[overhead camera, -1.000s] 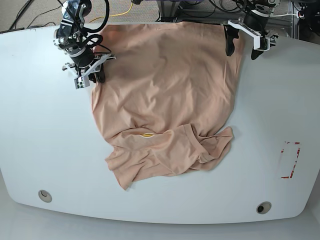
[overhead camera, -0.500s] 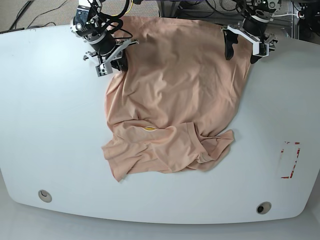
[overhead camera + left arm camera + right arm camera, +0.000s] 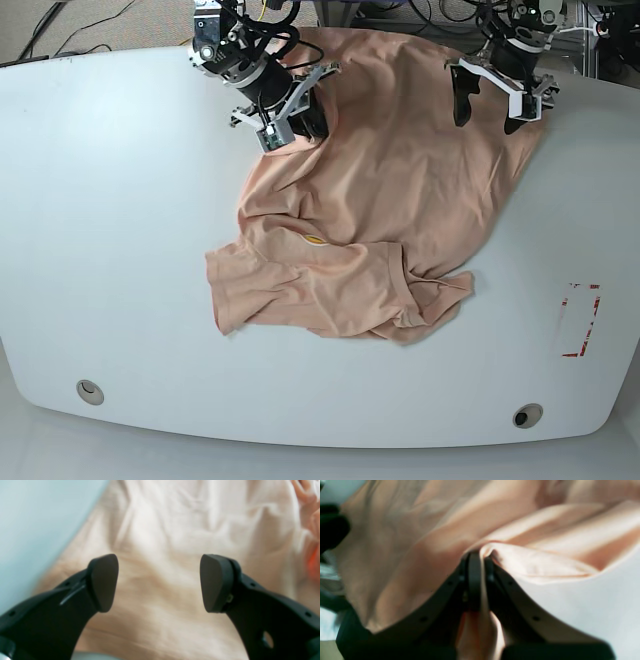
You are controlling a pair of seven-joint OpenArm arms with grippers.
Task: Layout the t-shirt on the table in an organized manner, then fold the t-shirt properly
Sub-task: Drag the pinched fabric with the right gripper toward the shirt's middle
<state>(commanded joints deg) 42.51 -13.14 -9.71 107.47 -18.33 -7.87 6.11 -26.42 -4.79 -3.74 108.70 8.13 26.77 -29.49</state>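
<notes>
Across the white table (image 3: 100, 200), bare room left and front; t-shirt (image 3: 380, 190) bunched mid-to-far, top edge seemingly over the far rim. Right end effector (image 3: 300, 122) pinched on its fabric; left end effector (image 3: 488, 97) spread apart above it.

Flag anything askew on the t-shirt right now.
The t-shirt lies skewed and wrinkled, not flat: its lower part is folded over itself near the yellow print. The right tool pinches one side edge; the left tool hangs open above the other.
</notes>
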